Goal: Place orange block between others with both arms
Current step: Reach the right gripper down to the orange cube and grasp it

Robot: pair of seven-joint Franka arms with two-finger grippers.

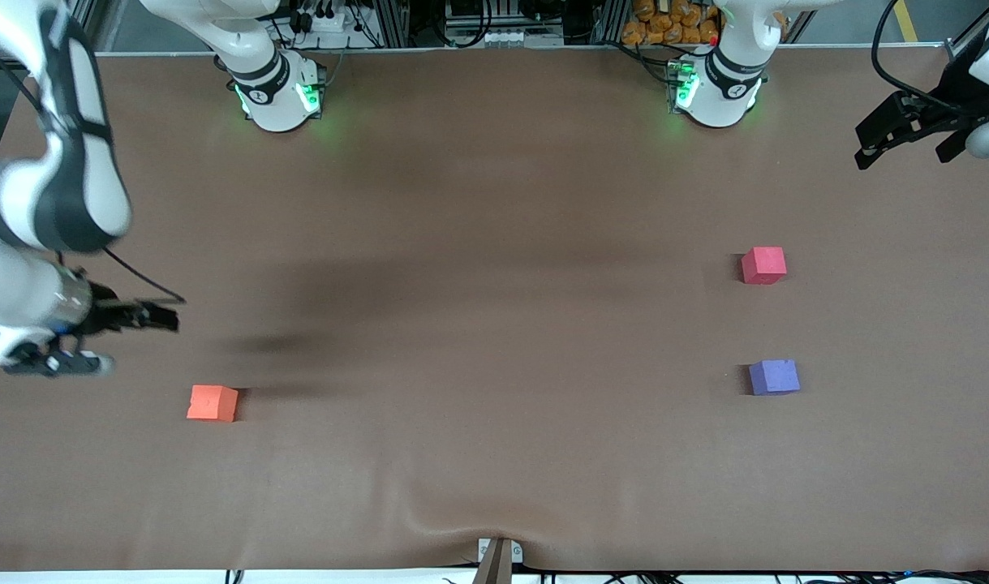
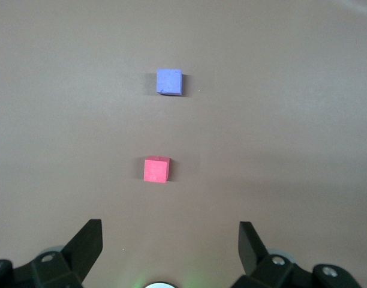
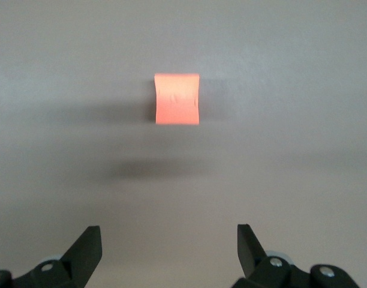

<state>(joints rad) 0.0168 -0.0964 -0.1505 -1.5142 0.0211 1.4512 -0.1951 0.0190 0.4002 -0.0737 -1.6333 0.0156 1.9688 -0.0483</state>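
A wide brown cloth-covered table fills the scene, its cover rippled at the edge nearest the front camera, with racks of cables and equipment along the edge where the bases stand. Two big white jointed arms with black bands rise from green-lit round bases. The right arm's black two-finger gripper hangs over the table at its own end, jaws spread wide with nothing between them. The left arm's black gripper is up at its own end, also wide open and empty. Down to the blocks: the small matte orange foam cube sits flat near the right arm's end, slightly skewed to the table edge; being a cube, it has no long axis. The pinkish-red matte cube and the purple-blue matte cube lie toward the left arm's end, well apart, the purple-blue one nearer the front camera.
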